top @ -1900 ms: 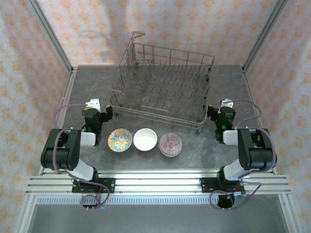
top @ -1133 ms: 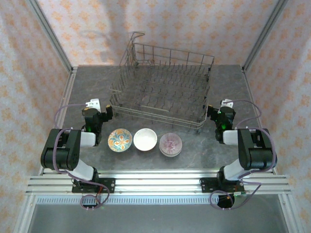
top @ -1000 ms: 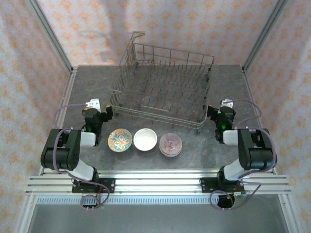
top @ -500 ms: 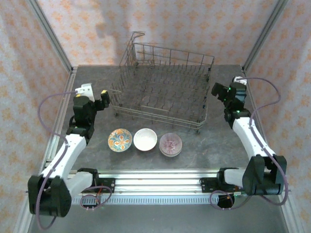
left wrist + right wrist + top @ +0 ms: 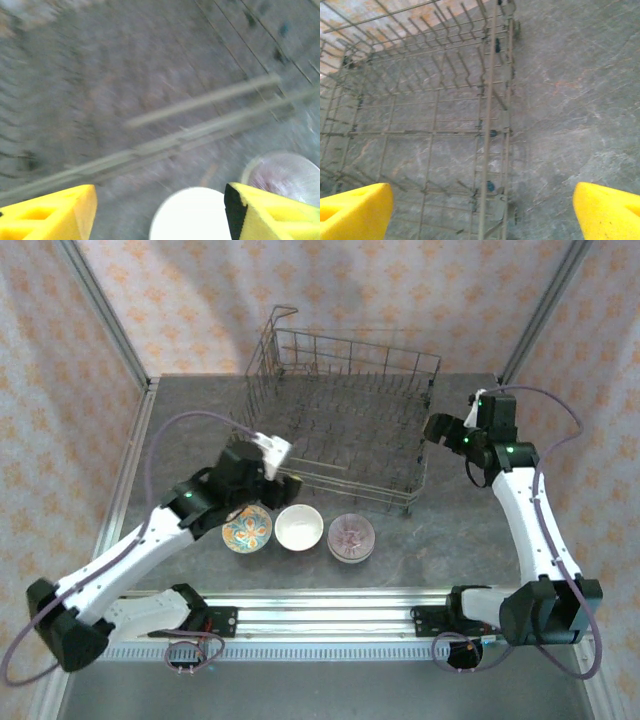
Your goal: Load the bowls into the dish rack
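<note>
Three bowls sit in a row in front of the dish rack (image 5: 335, 430): an orange-and-blue floral bowl (image 5: 247, 529), a plain white bowl (image 5: 298, 527) and a mauve patterned bowl (image 5: 351, 537). My left gripper (image 5: 280, 483) hovers open just above and behind the floral and white bowls. The blurred left wrist view has the white bowl (image 5: 192, 216) between the yellow fingers (image 5: 50, 212) and the mauve bowl (image 5: 285, 172) at the right. My right gripper (image 5: 432, 428) hangs open over the rack's right side (image 5: 492, 125), nothing in it.
The rack's front wire rail (image 5: 200, 102) runs just beyond the bowls. Grey tabletop (image 5: 450, 530) lies bare right of the bowls and right of the rack (image 5: 570, 100). Patterned walls and metal frame posts (image 5: 110, 330) close in the back and sides.
Both arms have unfolded from beside their bases. The left arm swung right to hover by the bowls; the right arm rose to the rack's right side. Bowls and rack stayed put.
</note>
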Action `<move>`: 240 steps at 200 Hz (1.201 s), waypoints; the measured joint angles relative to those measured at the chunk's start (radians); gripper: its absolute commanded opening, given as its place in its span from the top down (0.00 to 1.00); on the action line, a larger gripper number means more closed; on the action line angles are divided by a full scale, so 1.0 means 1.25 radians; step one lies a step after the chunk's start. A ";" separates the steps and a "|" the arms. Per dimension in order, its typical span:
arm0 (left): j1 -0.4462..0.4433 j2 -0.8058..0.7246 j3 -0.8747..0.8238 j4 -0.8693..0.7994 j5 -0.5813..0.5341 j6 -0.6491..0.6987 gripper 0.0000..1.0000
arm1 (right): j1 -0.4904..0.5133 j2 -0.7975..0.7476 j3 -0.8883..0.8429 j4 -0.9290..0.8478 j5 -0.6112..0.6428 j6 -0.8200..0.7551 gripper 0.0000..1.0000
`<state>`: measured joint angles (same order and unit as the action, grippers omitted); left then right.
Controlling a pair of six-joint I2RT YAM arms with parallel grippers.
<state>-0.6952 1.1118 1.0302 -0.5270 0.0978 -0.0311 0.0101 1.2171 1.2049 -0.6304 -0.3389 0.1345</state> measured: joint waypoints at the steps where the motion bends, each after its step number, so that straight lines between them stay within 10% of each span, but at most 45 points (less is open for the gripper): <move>1: -0.003 0.003 0.001 -0.002 0.000 0.001 0.37 | 0.001 0.000 0.002 -0.003 -0.002 0.000 0.08; 45: -0.124 0.176 0.073 -0.062 0.052 0.034 0.47 | 0.011 -0.002 0.026 -0.099 -0.061 -0.006 0.09; 125: -0.135 0.358 0.187 -0.123 0.174 0.065 0.54 | 0.046 -0.003 0.026 -0.173 -0.086 -0.019 0.11; 240: -0.190 0.449 0.191 -0.132 0.076 -0.071 0.58 | 0.070 -0.003 0.025 -0.196 -0.085 -0.027 0.13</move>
<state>-0.9325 1.6733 1.2694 -0.6914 0.1925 -0.1200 0.0978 1.2133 1.2362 -0.8757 -0.4454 0.1001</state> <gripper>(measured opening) 0.412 0.875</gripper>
